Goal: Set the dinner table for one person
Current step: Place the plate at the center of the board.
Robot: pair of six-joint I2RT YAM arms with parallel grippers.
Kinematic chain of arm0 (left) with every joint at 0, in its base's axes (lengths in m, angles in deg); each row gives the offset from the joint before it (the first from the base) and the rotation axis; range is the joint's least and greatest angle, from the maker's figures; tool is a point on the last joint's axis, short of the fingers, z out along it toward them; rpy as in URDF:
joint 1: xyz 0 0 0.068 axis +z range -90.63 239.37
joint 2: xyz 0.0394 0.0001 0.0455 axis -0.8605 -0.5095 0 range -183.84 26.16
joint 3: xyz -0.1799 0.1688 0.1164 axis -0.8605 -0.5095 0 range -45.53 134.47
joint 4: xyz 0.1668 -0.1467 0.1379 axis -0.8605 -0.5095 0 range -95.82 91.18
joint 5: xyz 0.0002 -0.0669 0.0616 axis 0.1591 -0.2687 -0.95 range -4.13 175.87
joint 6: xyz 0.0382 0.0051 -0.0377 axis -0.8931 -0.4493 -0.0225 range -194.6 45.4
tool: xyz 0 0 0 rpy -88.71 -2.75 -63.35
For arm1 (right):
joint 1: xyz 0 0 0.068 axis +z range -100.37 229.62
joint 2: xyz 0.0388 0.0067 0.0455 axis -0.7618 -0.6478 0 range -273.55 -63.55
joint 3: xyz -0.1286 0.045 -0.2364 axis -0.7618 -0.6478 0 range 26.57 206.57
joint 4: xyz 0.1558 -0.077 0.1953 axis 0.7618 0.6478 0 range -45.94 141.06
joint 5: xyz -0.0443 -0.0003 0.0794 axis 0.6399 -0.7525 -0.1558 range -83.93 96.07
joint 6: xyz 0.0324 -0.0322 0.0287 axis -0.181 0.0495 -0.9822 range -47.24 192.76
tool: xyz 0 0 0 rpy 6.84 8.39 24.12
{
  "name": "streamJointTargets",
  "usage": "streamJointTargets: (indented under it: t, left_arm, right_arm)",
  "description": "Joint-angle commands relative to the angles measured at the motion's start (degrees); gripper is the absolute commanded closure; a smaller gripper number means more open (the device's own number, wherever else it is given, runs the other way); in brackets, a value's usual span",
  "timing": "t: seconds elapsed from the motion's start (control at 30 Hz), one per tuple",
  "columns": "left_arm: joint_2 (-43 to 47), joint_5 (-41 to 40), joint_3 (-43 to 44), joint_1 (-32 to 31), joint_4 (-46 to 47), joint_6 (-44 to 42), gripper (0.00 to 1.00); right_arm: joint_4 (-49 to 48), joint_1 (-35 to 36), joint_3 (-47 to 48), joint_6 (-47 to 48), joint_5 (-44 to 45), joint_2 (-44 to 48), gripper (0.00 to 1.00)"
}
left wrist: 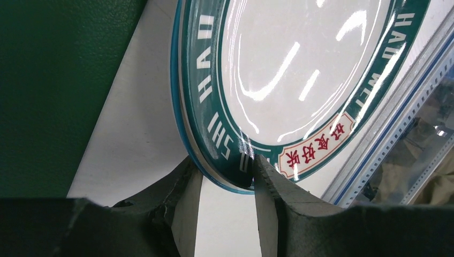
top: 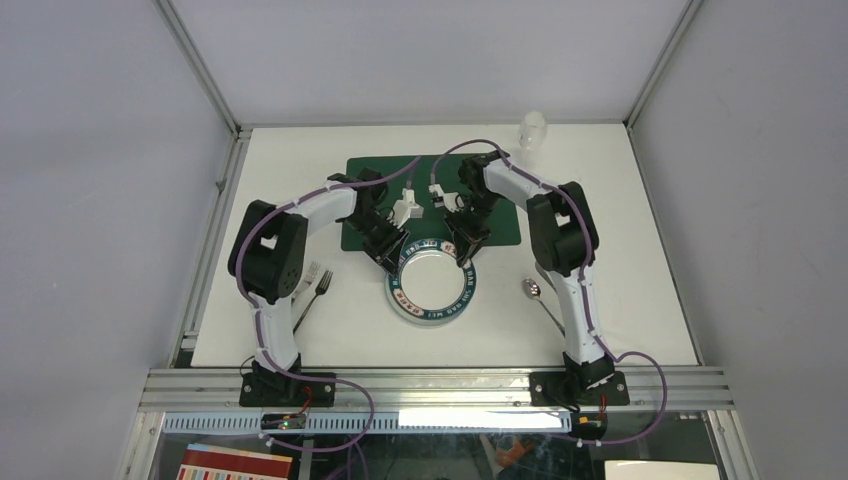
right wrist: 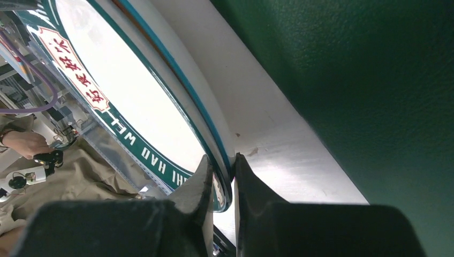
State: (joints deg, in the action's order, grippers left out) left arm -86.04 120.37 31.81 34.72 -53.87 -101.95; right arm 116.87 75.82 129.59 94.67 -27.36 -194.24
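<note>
A round white plate point(top: 433, 285) with a green lettered rim sits at the middle of the white dinner table point(top: 300, 345), its far edge at the near edge of the dark green placemat point(top: 500, 215). My left gripper point(top: 392, 255) is part open around the plate's far-left rim. In the left wrist view the rim point(left wrist: 214, 134) sits between the gripper's point(left wrist: 225, 163) two fingers. My right gripper point(top: 466, 252) is shut on the far-right rim. In the right wrist view its fingers point(right wrist: 201, 179) pinch the plate's edge point(right wrist: 160, 118).
A fork point(top: 315, 290) lies on the table left of the plate, beside the left arm. A spoon point(top: 540, 300) lies to the right, by the right arm. A clear glass point(top: 533, 128) stands at the back right corner. The aluminium frame point(top: 430, 385) runs along the near edge.
</note>
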Motion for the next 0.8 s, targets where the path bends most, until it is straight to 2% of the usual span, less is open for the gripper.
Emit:
streamJointTargets:
  t: [0.0,0.13,0.43,0.77]
  left_arm:
    - [-0.4,-0.2,1.2,-0.6,0.7,-2.5,0.63]
    - [-1.1,-1.3,1.0,-0.7,1.7,-1.9,0.63]
    - [0.6,-8.8,0.5,-0.7,6.8,2.4,0.64]
    - [7.5,-14.4,0.2,-0.6,7.2,3.5,0.63]
  right_arm:
    - [-10.0,-0.2,0.2,0.1,9.7,-1.9,0.89]
    - [-11.3,-0.2,0.2,-1.2,11.4,-2.7,0.81]
    - [-13.7,-0.2,0.2,-3.0,15.1,-2.5,0.72]
    - [-14.7,-0.3,0.0,-4.7,18.5,0.3,0.68]
